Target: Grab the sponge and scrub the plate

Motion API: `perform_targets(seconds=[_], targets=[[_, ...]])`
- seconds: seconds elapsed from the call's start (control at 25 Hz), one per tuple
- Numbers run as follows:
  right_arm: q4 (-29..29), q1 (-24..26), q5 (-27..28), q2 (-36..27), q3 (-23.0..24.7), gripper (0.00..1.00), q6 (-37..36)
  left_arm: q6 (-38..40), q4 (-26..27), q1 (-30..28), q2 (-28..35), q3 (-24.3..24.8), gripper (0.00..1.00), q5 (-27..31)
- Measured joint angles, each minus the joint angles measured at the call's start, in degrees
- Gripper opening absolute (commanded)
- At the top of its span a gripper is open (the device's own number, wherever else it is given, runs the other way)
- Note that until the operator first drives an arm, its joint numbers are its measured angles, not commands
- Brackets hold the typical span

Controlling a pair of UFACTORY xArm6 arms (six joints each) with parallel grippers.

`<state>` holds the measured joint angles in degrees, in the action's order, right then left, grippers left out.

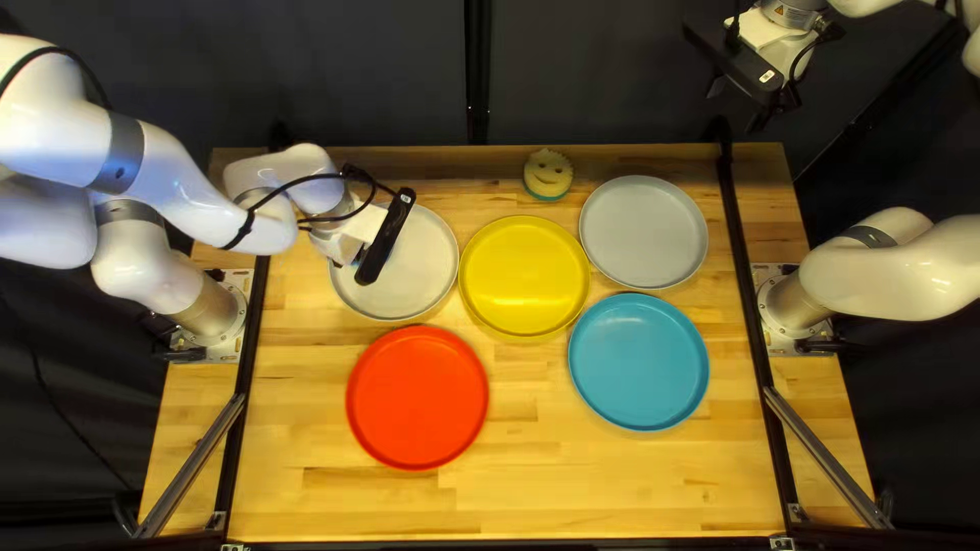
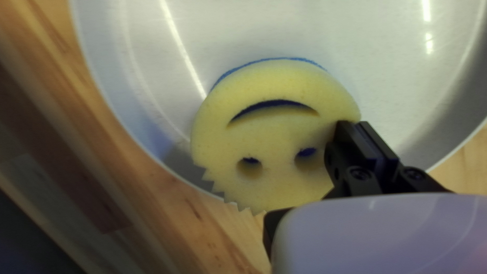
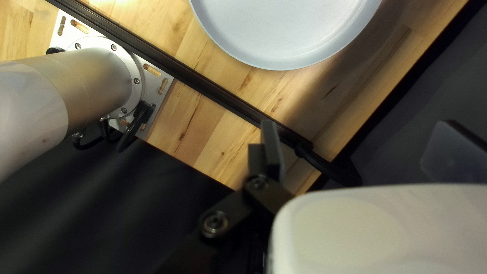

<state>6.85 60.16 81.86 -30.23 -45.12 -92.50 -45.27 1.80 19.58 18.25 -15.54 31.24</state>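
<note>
The left arm is doing the work, and its narrow jaws are pinching the yellow smiley-face sponge by one edge. The sponge is lying over the white plate, its cut-out face turned to the wrist camera and a blue layer showing along its edge. Its toothed side is reaching across the rim in the left wrist view; whether the underside is touching the plate, I cannot tell.

The pick-up is looking complete, so the step in hand is probably the start of scrubbing. The next move is calling for the sponge to be shifted inward from the rim, pressed flat and swept over the plate's floor. With only an edge being gripped, the sponge could be folding or twisting under a hard push, and the light plate may be sliding on the wooden counter.

The right arm is taking no part: its jaws are standing wide with nothing between them, beyond the grey plate. A second smiley sponge is sitting near the counter's far edge.
</note>
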Motion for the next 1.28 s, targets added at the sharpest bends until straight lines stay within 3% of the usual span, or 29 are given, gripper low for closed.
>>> perform_targets(seconds=[0.36, 0.64, 0.8, 1.04, 1.28], targets=[[0.0, 0.0, 0.0, 0.0, 0.0, 1.0, 0.0, 6.82, 2.31, -11.81, -3.67, 1.02, 0.0, -5.29], [0.0, 0.0, 0.0, 0.0, 0.0, 1.0, 0.0, 16.28, 0.17, -20.23, -1.08, -0.17, 0.0, -3.17], [0.0, 0.0, 0.0, 0.0, 0.0, 1.0, 0.0, 13.51, -0.24, -17.31, -1.95, -1.48, 0.0, -2.62], [0.0, 0.0, 0.0, 0.0, 0.0, 1.0, 0.0, 2.9, 0.68, -7.66, -4.27, -3.38, 0.0, -1.75], [0.0, 0.0, 0.0, 0.0, 0.0, 1.0, 0.0, -5.86, 2.36, -0.07, -9.09, -9.48, 0.0, 0.62]])
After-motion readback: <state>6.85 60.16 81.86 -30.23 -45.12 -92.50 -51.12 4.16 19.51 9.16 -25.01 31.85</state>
